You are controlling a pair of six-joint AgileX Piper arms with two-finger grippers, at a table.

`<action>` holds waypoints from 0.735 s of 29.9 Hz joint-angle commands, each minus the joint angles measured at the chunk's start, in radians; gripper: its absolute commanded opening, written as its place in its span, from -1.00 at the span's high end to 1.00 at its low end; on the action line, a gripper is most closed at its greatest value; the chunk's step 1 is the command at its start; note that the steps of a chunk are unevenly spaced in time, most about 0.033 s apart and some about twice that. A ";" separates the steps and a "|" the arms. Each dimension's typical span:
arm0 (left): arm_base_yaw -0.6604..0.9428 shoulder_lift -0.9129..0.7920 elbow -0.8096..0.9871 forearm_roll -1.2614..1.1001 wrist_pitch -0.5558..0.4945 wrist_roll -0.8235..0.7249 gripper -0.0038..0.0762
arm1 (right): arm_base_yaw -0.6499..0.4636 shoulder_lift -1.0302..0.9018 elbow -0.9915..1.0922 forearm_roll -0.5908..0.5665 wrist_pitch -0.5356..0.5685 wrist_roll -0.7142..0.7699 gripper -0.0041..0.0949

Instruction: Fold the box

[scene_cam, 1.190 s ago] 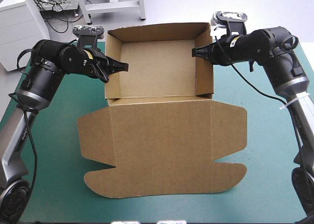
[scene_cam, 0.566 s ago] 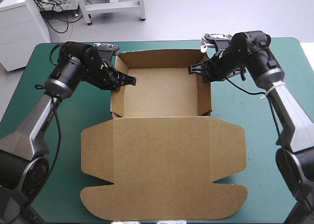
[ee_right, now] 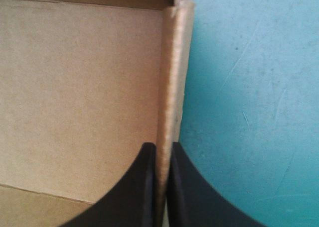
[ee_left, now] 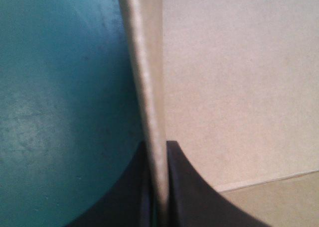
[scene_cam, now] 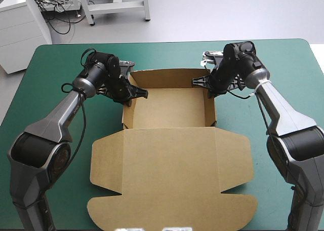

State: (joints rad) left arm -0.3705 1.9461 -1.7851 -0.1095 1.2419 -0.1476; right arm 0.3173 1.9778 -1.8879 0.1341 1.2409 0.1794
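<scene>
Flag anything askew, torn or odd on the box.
Nothing stands out. The box sits as an open tray, walls upright, lid flat; the left end effector and right end effector each pinch a side wall.

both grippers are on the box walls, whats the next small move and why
Probably open both and back off: the left gripper and right gripper each pinch an upright side wall of the box, which looks fully formed as a tray, its lid lying flat.

Bright, even light from above. At the high view's centre, the side walls of the box (scene_cam: 172, 104) are shaded inside. In the left wrist view, the teal-green cover (ee_left: 50, 112) carries a pale sheen.
</scene>
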 commanded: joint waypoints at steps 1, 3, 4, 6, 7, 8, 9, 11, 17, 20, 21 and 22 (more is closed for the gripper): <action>-0.013 -0.051 -0.031 -0.051 -0.024 0.012 0.98 | 0.004 -0.042 -0.025 0.040 0.007 -0.007 0.95; -0.013 -0.045 -0.031 -0.049 -0.032 0.012 0.98 | 0.004 -0.037 -0.025 0.036 0.007 -0.017 0.95; -0.013 -0.044 -0.031 -0.049 -0.030 0.012 0.98 | 0.004 -0.035 -0.025 0.035 0.007 -0.021 0.95; -0.013 -0.041 -0.031 -0.057 -0.028 0.012 0.98 | 0.004 -0.033 -0.025 0.037 0.007 -0.028 0.95; -0.013 -0.037 -0.031 -0.066 -0.023 0.014 0.98 | 0.004 -0.033 -0.025 0.037 0.007 -0.028 0.95; -0.013 -0.035 -0.031 -0.085 -0.011 0.016 0.98 | 0.004 -0.033 -0.025 0.037 0.007 -0.028 0.95; -0.011 -0.035 -0.031 -0.097 0.005 0.021 0.98 | 0.004 -0.035 -0.025 0.034 0.007 -0.028 0.95; -0.011 -0.035 -0.031 -0.093 0.046 0.021 0.95 | 0.004 -0.039 -0.025 0.034 0.007 -0.028 0.92; -0.011 -0.061 -0.031 -0.093 0.058 0.028 0.19 | 0.004 -0.074 -0.025 0.049 0.007 -0.028 0.07; -0.011 -0.077 -0.031 -0.089 0.058 0.020 -0.29 | 0.004 -0.096 -0.025 0.035 0.007 -0.016 -0.46; -0.011 -0.082 -0.031 -0.087 0.058 0.018 -0.39 | 0.004 -0.099 -0.025 0.031 0.007 -0.007 -0.56; -0.011 -0.089 -0.031 -0.080 0.058 0.011 -0.48 | 0.004 -0.109 -0.025 0.024 0.007 -0.005 -0.64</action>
State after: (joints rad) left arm -0.3746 1.9404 -1.7877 -0.1707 1.2347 -0.1262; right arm 0.3230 1.9505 -1.8879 0.1592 1.2391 0.1689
